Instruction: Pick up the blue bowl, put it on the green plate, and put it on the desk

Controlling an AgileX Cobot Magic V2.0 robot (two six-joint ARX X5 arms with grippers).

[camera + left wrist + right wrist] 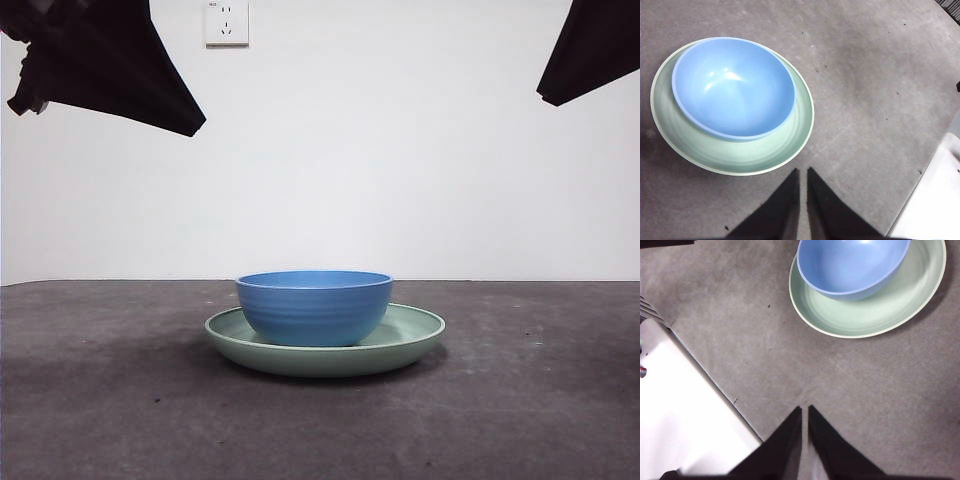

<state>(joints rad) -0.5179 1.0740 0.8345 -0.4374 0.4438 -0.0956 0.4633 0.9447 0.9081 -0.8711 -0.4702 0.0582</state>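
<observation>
1. Bowl: the round, deep, glossy medium-blue bowl (314,308) with faint horizontal ribs on its outer wall sits upright inside the wide, shallow, pale sage-green round plate (415,335), near the middle of the scene.
2. Front view: bowl stands off-centre on the plate, toward the left; more green rim shows on the right than on the left.
3. Plate rests flat on the dark grey-brown, matte, mottled desk (100,400).
4. Left wrist view: bowl (733,86) is empty, with light glare on its inner wall; the plate (750,152) rings it, widest band on one side.
5. Left gripper (802,172): two black jaws drawn together with only a thin slit between them, holding nothing, above bare desk (875,75) beside the plate, not touching it.
6. Right gripper (805,410): jaws likewise nearly closed, empty, over bare desk (730,315), apart from plate (875,320) and bowl (850,265).
7. Front view: both arms show only as dark shapes at the top corners, well above the dishes.
8. White wall socket (226,22) on the far wall, upper left.
</observation>
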